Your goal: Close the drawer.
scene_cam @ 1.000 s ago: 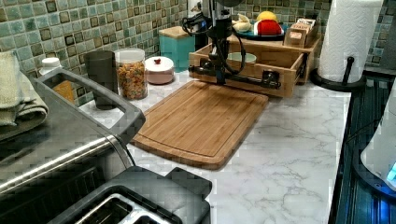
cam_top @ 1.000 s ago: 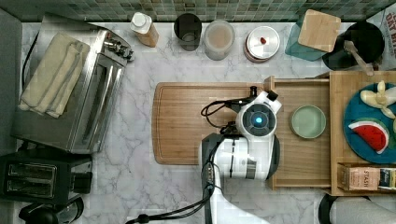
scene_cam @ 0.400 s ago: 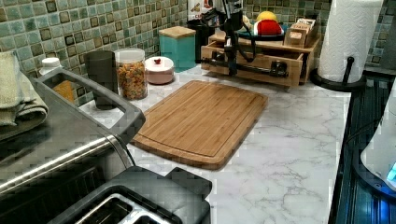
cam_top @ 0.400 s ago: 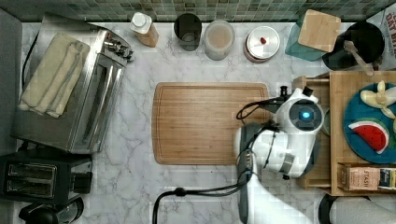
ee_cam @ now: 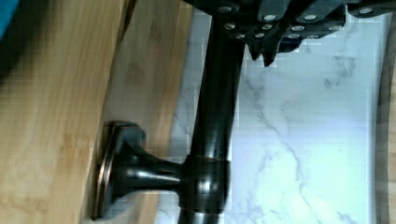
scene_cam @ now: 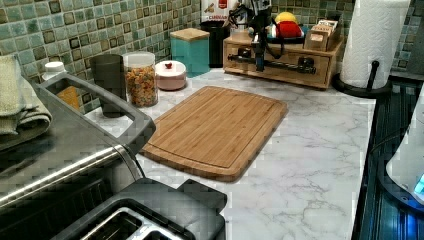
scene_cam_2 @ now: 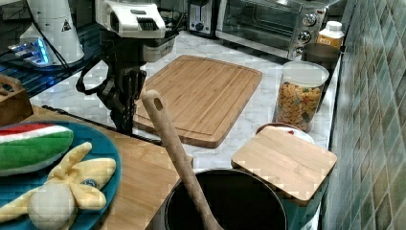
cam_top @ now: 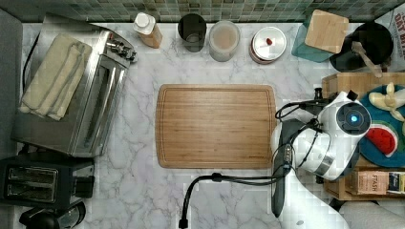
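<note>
The light-wood drawer (scene_cam: 286, 73) sits pushed in, its front flush with the wooden stand (scene_cam: 232, 47) at the back of the counter in the left view. Its long black bar handle (scene_cam: 285, 64) runs across the front. My gripper (scene_cam: 259, 62) hangs straight down right at that bar, left of its middle in the left view. In the wrist view the handle (ee_cam: 212, 140) and one black mount stand off the drawer front (ee_cam: 46, 140), and my gripper (ee_cam: 266, 46) is right against the bar on the marble side. The right view shows my gripper (scene_cam_2: 125, 125) at the stand's edge.
A wooden cutting board (cam_top: 215, 126) lies mid-counter. A teal plate (cam_top: 382, 152) with toy fruit and a small box sit on the stand. Jars (cam_top: 224, 40) line the tiled wall, a toaster oven (cam_top: 95, 95) stands at the top view's left, a paper towel roll (scene_cam: 372, 40) beside the stand.
The drawer has slid from open over the cutting board's end to fully in the stand. My arm travelled with it to the top view's right.
</note>
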`<control>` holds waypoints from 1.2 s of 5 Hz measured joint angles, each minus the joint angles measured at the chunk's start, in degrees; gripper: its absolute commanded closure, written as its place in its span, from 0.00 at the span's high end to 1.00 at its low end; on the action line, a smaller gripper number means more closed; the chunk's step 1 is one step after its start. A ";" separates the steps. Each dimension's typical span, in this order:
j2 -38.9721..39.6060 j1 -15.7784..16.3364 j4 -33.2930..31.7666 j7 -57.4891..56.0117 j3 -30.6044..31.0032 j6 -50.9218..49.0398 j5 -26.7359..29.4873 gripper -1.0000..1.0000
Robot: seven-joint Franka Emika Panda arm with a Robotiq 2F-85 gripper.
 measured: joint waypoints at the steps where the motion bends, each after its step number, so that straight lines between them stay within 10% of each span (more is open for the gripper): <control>1: -0.04 0.32 0.34 0.06 -0.13 -0.70 -0.40 0.00; 6: 0.06 1.05 0.67 0.17 -0.86 -1.31 -0.31 0.00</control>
